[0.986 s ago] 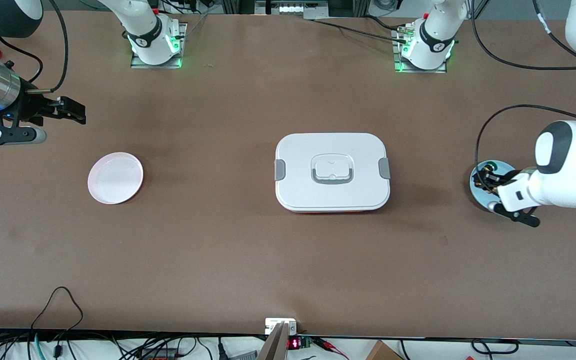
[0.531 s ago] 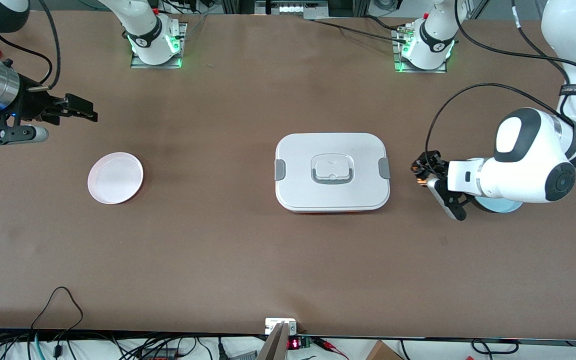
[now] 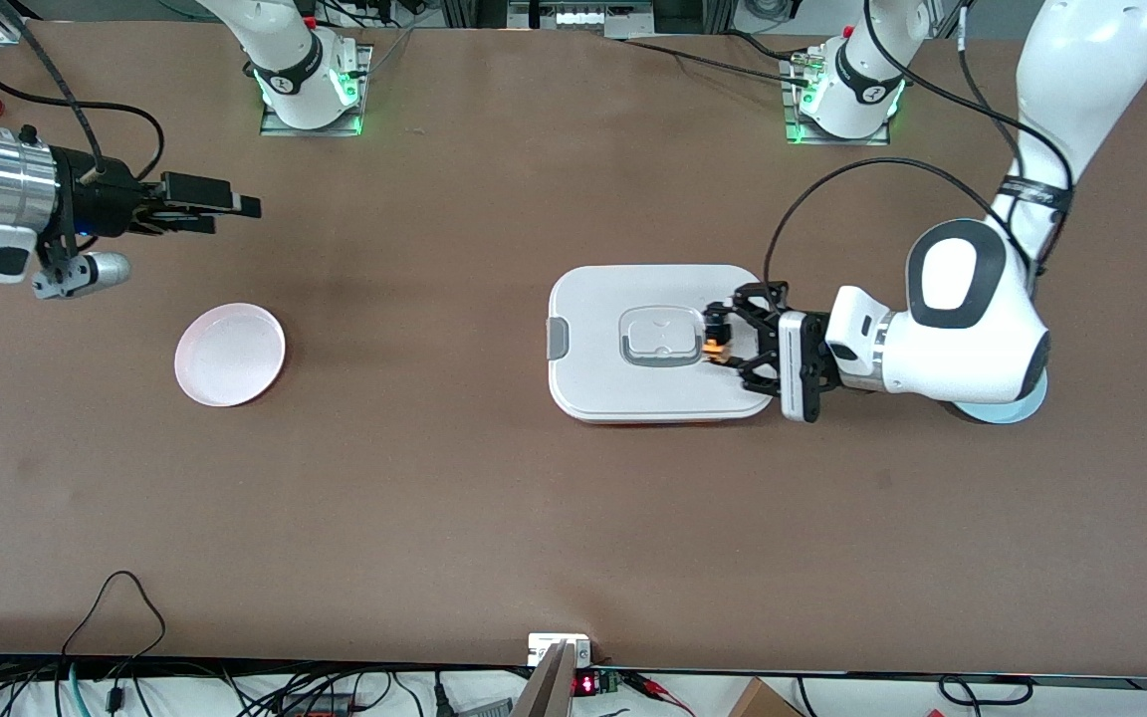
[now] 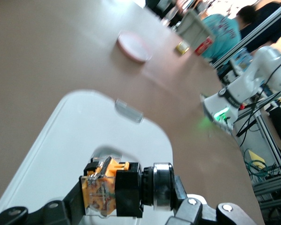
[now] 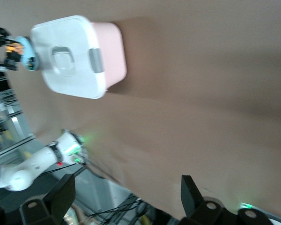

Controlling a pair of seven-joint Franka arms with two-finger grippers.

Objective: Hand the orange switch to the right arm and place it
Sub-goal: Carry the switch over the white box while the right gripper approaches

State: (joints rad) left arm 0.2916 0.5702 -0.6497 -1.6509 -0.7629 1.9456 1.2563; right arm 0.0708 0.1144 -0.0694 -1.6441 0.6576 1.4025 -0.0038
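The left gripper (image 3: 716, 344) pinches the orange switch (image 3: 710, 346) between its black linkage fingers (image 4: 47, 213), holding it in the air over the white lidded box (image 3: 660, 342) in the middle of the tabletop (image 3: 494, 518), just beside the lid's recessed handle (image 3: 660, 337). A pale blue dish (image 3: 1017, 406) lies partly hidden under that arm's wrist, toward the left arm's end of the tabletop. The right gripper (image 3: 235, 207) hovers with its slim fingers spread above bare tabletop toward the right arm's end, over a spot farther from the front camera than the pink dish (image 3: 230, 355).
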